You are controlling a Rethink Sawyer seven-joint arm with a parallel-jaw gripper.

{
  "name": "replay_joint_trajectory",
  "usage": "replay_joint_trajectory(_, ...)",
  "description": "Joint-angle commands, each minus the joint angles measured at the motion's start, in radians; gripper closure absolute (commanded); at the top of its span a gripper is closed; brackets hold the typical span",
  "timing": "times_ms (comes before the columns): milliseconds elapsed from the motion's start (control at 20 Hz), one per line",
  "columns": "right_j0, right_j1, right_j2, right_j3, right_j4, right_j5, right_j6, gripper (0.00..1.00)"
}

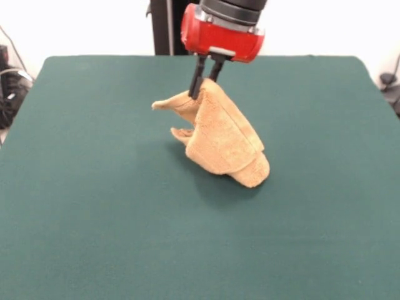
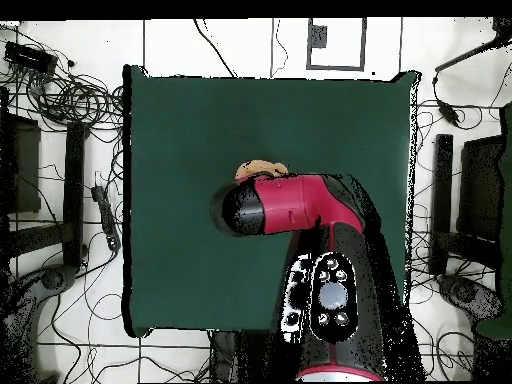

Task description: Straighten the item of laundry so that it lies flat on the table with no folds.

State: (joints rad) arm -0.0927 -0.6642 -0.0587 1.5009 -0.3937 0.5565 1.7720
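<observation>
The mustard-tan towel (image 1: 222, 140) hangs bunched and folded from my gripper (image 1: 204, 89), with its lower end resting on the dark green table (image 1: 94, 187). The two dark fingers (image 1: 196, 81) are shut on the towel's top edge, below the red wrist. A pointed corner of the towel sticks out to the left. In the overhead view the arm (image 2: 300, 205) covers most of the towel; only a small tan part (image 2: 260, 169) shows above it, and the gripper itself is hidden there.
The table (image 2: 180, 130) is far bigger than the towel. Cables and stands (image 2: 60, 100) lie on the floor around it. The robot's pedestal (image 1: 167, 28) stands at the far side.
</observation>
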Motion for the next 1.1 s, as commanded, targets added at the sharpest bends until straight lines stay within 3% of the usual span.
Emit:
replay_joint_trajectory(50, -0.051, 0.006, 0.130, 0.124, 0.084, -0.058, 0.101, 1.00)
replay_joint_trajectory(1100, -0.132, -0.058, 0.239, 0.180, 0.107, -0.026, 0.018, 1.00)
